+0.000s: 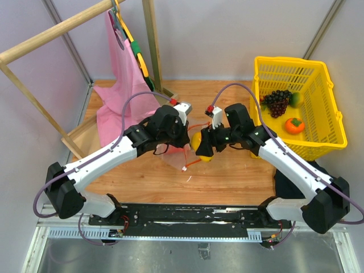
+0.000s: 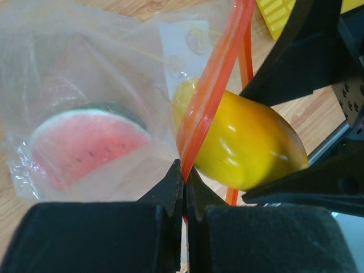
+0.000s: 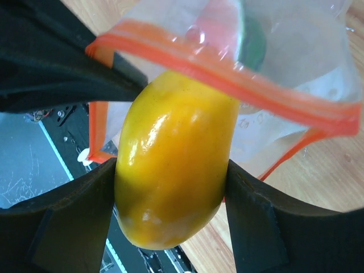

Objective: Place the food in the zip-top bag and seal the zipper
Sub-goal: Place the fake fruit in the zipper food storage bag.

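top external: both arms meet over the table at the zip-top bag. left wrist: left pincer pinches the zipper, propping the mouth open; watermelon slice lies inside. right wrist: right pincer clamps the mango, its tip at the mouth.

Watermelon hazy behind bag film. Mango top hidden behind zipper. Lime half behind grapes.

I'm looking at a glossy, smooth mango, a clear crinkly plastic bag and a matt wood-grain tabletop.
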`<action>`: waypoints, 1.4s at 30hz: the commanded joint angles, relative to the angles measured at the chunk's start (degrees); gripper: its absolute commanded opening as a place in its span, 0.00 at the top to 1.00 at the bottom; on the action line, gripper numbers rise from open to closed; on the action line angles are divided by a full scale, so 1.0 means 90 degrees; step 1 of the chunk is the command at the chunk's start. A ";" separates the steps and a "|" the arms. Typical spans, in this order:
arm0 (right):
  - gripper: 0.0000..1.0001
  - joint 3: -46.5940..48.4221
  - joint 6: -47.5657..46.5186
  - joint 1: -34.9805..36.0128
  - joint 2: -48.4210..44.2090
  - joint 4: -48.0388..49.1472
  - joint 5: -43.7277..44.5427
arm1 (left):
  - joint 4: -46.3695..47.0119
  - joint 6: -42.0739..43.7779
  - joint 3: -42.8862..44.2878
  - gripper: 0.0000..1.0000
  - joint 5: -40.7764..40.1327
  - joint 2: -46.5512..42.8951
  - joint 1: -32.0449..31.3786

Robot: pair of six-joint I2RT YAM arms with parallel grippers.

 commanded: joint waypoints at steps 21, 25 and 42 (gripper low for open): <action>0.29 0.0160 0.0756 0.0073 0.0727 0.1093 0.1523 | 0.0353 -0.0011 -0.0400 1.00 0.0908 -0.0338 0.0008; 0.20 0.0013 0.0813 0.0078 0.0413 0.1121 0.1732 | 0.0326 -0.0142 -0.0389 1.00 0.0926 -0.0267 0.0008; 0.21 -0.0823 0.1627 0.0083 -0.1000 -0.0029 0.2877 | 0.0218 -0.0404 -0.0336 1.00 0.0669 -0.0264 0.0008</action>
